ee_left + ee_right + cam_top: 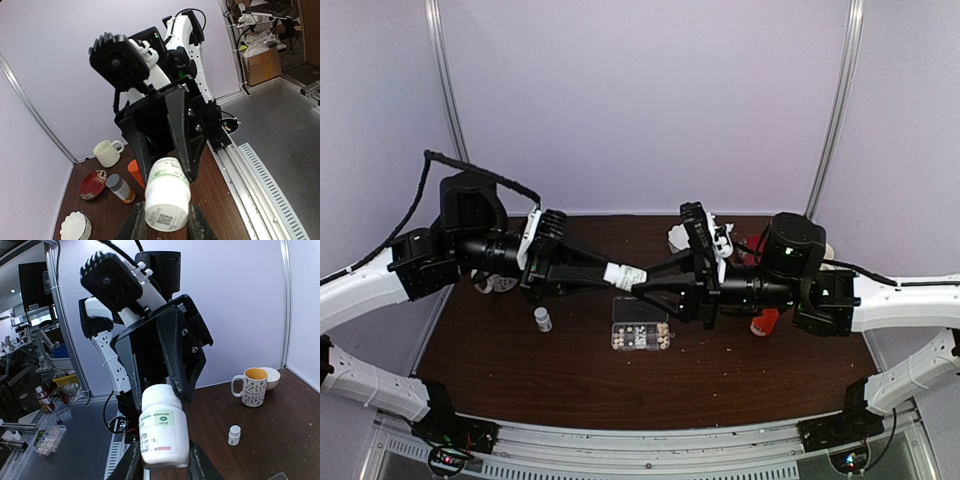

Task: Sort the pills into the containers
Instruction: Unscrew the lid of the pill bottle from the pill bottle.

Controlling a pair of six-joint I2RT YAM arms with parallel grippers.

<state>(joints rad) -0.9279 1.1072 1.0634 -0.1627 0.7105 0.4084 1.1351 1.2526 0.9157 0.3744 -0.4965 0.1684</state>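
The pills [664, 340] show as pale dots in several cells of the clear box [641, 324]. The box sits on the table [520, 370] at mid-front, just below where the two arms meet. So some sorting looks done, though which cells are filled, and whether any pills lie loose on the wood, is too small to tell.

Above the box hangs a white bottle [623, 274], held level in the air. The left gripper [610, 272] is clamped on one end and the right gripper [642, 284] on the other — each wrist view shows its own fingers [135, 225] pressed to the bottle's sides. My guess is the cap is to come off so more pills can be tipped out — those are left to sort. A small bottle [542, 319] stands left of the box, apart from both arms.
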